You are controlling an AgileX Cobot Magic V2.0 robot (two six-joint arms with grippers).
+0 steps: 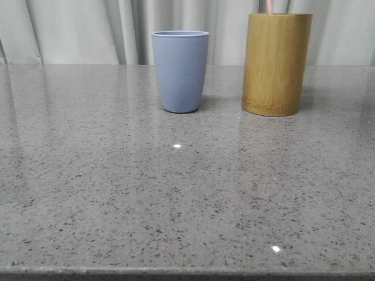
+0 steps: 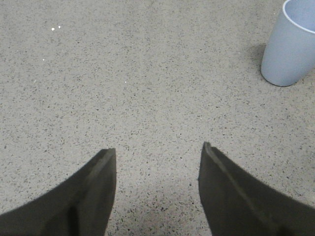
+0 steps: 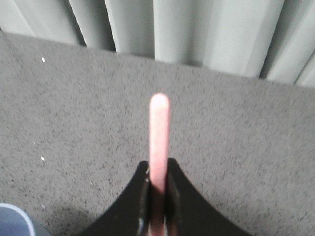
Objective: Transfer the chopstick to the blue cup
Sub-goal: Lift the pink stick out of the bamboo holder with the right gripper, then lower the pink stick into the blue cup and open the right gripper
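The blue cup (image 1: 180, 70) stands upright at the back middle of the table, and it shows in the left wrist view (image 2: 290, 46) too. A sliver of its rim (image 3: 12, 219) shows in the right wrist view. A pale pink chopstick (image 3: 159, 123) is clamped between the jaws of my right gripper (image 3: 158, 164). In the front view a pink stick (image 1: 269, 6) rises from behind the rim of the tan bamboo cylinder (image 1: 276, 61) to the frame's top edge. My left gripper (image 2: 158, 147) is open and empty over bare table, apart from the cup. Neither gripper shows in the front view.
The grey speckled tabletop (image 1: 176, 193) stretches from the cups to the front edge. Pale curtains (image 1: 76, 29) hang behind the table's far edge. The bamboo cylinder stands to the right of the blue cup with a gap between them.
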